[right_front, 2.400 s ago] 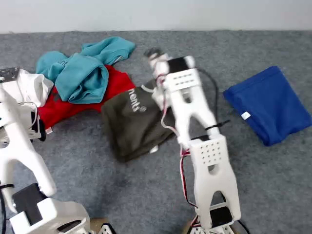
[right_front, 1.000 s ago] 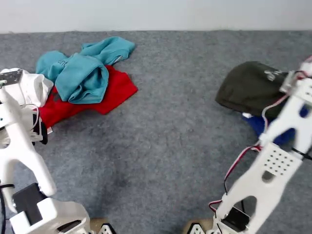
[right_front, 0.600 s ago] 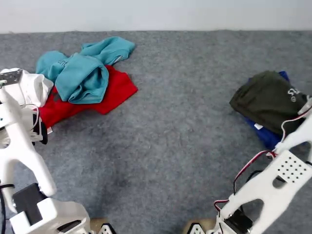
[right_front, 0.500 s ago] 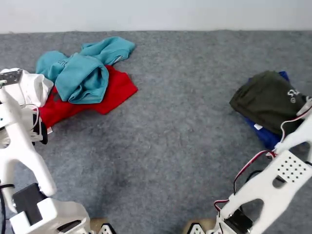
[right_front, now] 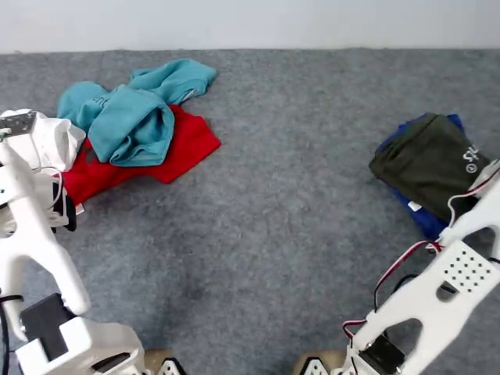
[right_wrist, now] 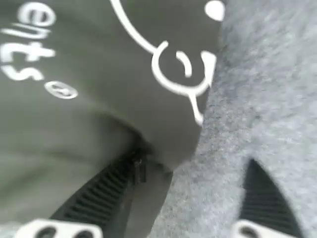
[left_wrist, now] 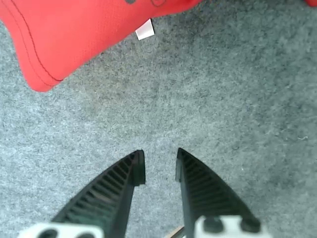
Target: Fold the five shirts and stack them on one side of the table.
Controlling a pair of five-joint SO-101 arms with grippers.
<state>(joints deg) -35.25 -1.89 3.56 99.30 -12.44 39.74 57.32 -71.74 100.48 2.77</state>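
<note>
The dark shirt (right_front: 426,160) lies folded on top of the blue shirt (right_front: 426,223) at the right side of the counter (right_front: 273,234). It sits askew, with blue showing at the far corner and along the near edge. The right tool (right_wrist: 195,171) is spread wide at that shirt's edge. One finger (right_wrist: 104,196) is pressed against or tucked under the dark hem, and the other is over bare counter. It grips nothing.

The main risk is in pulling this tool away. If the hem hangs on the ribbed finger, a sideways or fast retreat could drag the top layer, open the fold, or slide the dark shirt off the blue one. A straight lift clear of the cloth looks safer to me. The skewed stacking is a second worry, since later shirts set on an uneven base may slump.

At the left, the teal shirt (right_front: 129,117) is crumpled over the red shirt (right_front: 176,148), and the two overlap. The left tool (left_wrist: 159,158) hangs over bare counter just beside the red hem, jaws slightly parted and empty. A pinch there could take red alone and tip the teal heap, or catch both layers at once. Either way the shirts would be harder to lay flat for folding.
</note>
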